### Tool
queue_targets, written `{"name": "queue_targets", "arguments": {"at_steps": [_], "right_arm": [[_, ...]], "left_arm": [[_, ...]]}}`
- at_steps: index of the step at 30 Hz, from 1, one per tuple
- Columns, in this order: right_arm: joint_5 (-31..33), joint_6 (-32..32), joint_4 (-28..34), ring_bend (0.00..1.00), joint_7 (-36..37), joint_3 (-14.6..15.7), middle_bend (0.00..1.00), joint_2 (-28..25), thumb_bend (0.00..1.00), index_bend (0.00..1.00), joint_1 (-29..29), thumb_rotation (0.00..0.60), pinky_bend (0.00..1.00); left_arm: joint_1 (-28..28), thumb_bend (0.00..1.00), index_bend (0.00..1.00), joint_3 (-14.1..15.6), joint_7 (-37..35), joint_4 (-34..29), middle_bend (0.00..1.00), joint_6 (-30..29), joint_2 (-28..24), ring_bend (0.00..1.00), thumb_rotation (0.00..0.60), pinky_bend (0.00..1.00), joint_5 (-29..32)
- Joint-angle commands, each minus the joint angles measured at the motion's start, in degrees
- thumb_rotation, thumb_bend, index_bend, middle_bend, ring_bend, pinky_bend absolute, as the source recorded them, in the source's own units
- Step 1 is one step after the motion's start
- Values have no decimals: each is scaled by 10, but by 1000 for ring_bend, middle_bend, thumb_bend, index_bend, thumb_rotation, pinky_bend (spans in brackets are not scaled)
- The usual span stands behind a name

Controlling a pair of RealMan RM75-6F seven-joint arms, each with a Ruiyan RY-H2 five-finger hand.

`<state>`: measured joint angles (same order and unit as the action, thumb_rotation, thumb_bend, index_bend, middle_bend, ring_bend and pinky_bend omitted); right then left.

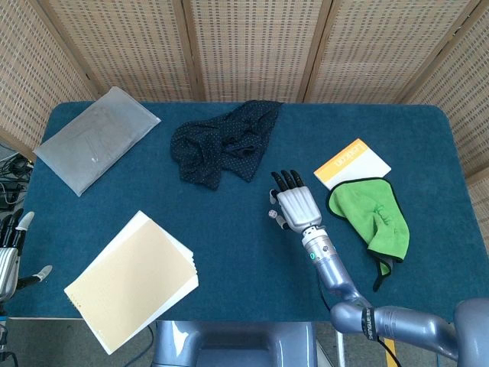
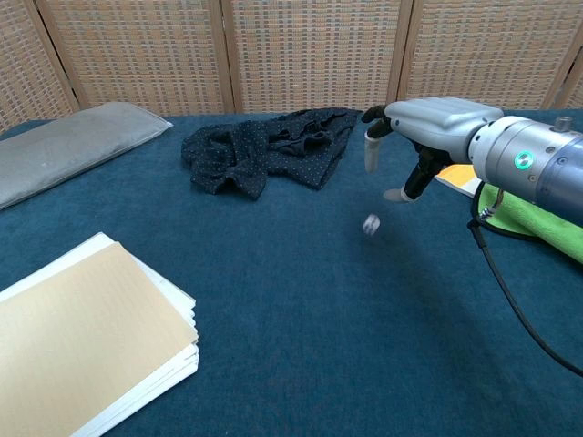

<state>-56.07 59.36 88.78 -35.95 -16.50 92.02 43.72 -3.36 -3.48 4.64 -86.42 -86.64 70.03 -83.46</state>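
Blue table (image 1: 428, 153) spreads wide, and at its ten o'clock lies the grey pouch (image 1: 95, 138), flat and slanted. Down at seven o'clock sits the stack of tan paper (image 1: 131, 279), its corner hanging past the near edge. At twelve o'clock the dark dotted cloth (image 1: 221, 145) lies crumpled; at three o'clock the green cloth (image 1: 372, 214) overlaps a corner of the white-and-orange booklet (image 1: 351, 162). Now the right hand (image 1: 296, 208) — raised over the middle of the table, palm down, fingers apart and gripping nothing. And the die (image 2: 371, 224) — a small white blur in the chest view, just below the fingertips (image 2: 372, 150) at their six o'clock, touching neither hand nor, as far as can be told, table. The left hand (image 1: 9, 256) hangs off the table's edge at eight o'clock, fingers apart, holding nothing.
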Motion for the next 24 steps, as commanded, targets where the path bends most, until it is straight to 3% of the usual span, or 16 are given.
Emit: {"name": "queue_targets", "arguments": {"at_steps": [1, 12, 19, 24], "right_arm": [[0, 3, 8, 0, 3, 6, 57, -7, 430, 357, -2, 600, 5], [-16, 31, 40, 0, 18, 36, 5, -34, 396, 299, -24, 600, 0], [-105, 94, 76, 0, 71, 104, 0, -86, 372, 176, -92, 600, 0], [-193, 171, 67, 0, 127, 166, 0, -119, 332, 66, -162, 600, 0]], "left_arm": [[0, 0, 0, 0, 1, -1, 0, -1, 0, 0, 600, 0, -1], [4, 0, 0, 1, -6, -3, 0, -9, -3, 0, 600, 0, -5], [7, 0, 0, 1, -12, -2, 0, -14, -6, 0, 600, 0, -6], [7, 0, 0, 1, -9, 0, 0, -14, -5, 0, 600, 0, -5]]}}
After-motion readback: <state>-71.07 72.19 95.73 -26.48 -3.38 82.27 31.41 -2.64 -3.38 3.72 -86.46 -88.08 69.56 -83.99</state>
